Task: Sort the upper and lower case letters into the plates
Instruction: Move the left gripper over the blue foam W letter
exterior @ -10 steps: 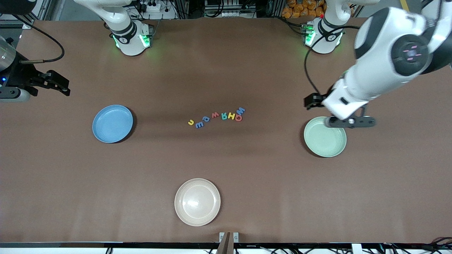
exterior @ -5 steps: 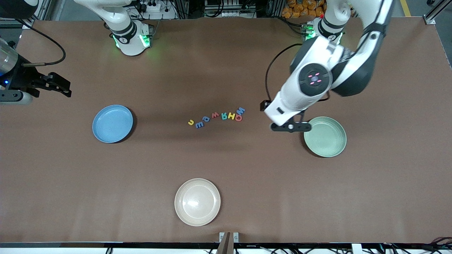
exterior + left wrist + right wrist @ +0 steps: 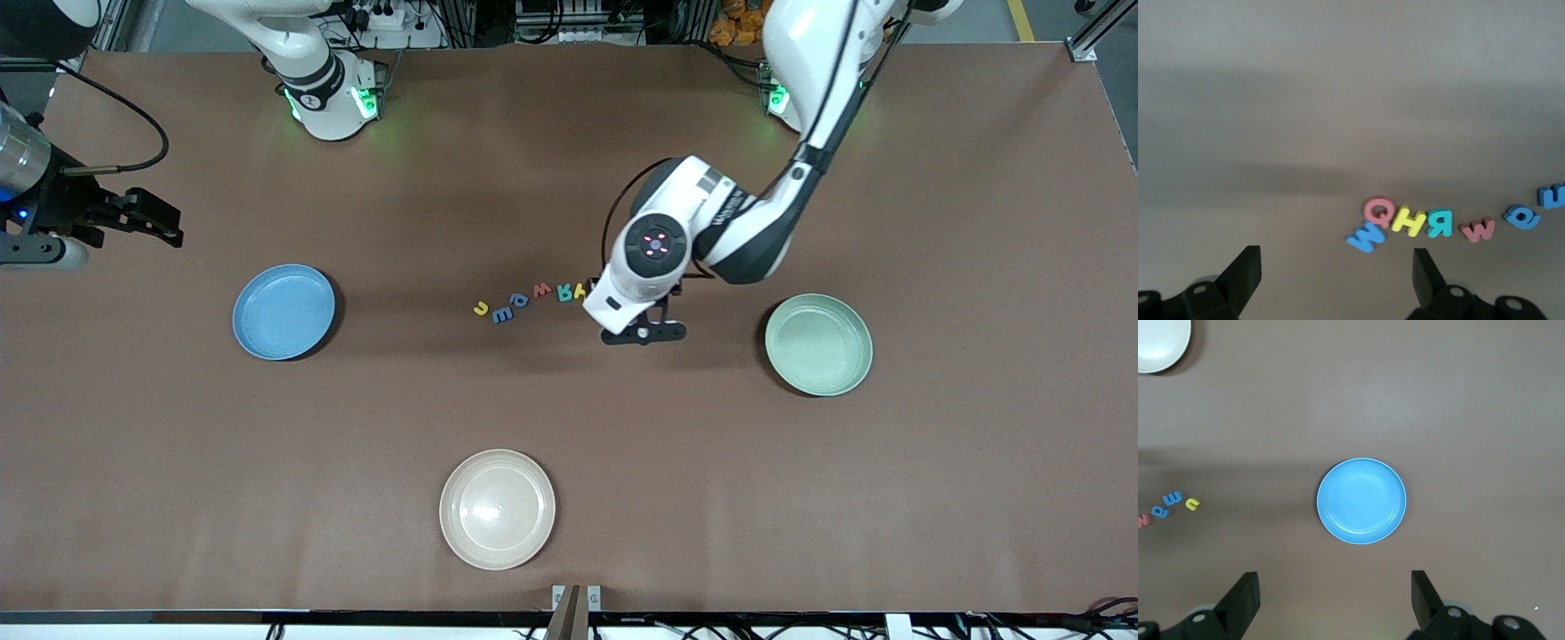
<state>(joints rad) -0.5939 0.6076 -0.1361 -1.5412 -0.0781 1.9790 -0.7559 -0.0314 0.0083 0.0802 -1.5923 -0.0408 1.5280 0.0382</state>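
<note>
Running between the plates, the letters [image 3: 532,300] lie flat; both arms' fingers gape.

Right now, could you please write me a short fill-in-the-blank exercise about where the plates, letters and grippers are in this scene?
1. The left gripper hangs open over the table beside the row of ____.
2. The right gripper, waiting open, has the ____ plate in its wrist view.
3. The plate nearest the front camera is ____.
4. The mint green plate holds ____ letters.

Missing words: letters; blue; cream-beige; no
</note>
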